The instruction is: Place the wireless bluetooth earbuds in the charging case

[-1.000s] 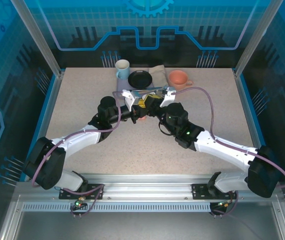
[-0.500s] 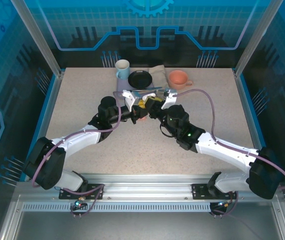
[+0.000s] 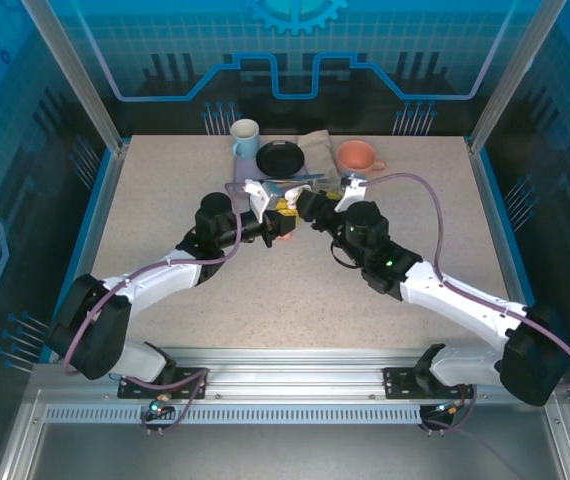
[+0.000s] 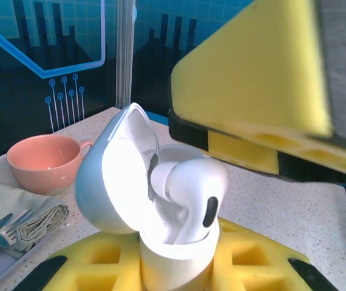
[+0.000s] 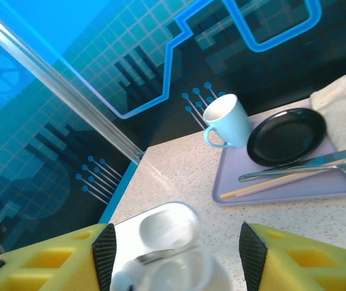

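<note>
In the left wrist view the white charging case [image 4: 174,257] stands upright with its pale-blue-backed lid [image 4: 103,188] swung open. My left gripper [image 4: 173,270] is shut on the case's base, with a yellow finger on each side. One white earbud [image 4: 194,191] sits in the case, its head and stem top sticking out above the rim. My right gripper [image 5: 176,254] hangs open just above the case [image 5: 164,229], touching nothing, and one of its yellow fingers [image 4: 252,73] crosses the left wrist view. From above, both grippers [image 3: 275,222] [image 3: 303,205] meet at mid-table.
Behind the grippers lies a lilac tray [image 5: 282,189] with a black plate [image 5: 285,136], cutlery [image 5: 306,165] and chopsticks. A blue mug [image 5: 227,124] stands at its left. A salmon cup [image 4: 45,160] and a folded cloth [image 4: 33,221] sit to its right.
My right gripper has opened and drawn back to the right, away from the case. The white earbud stays in the case. The left arm has not moved.
</note>
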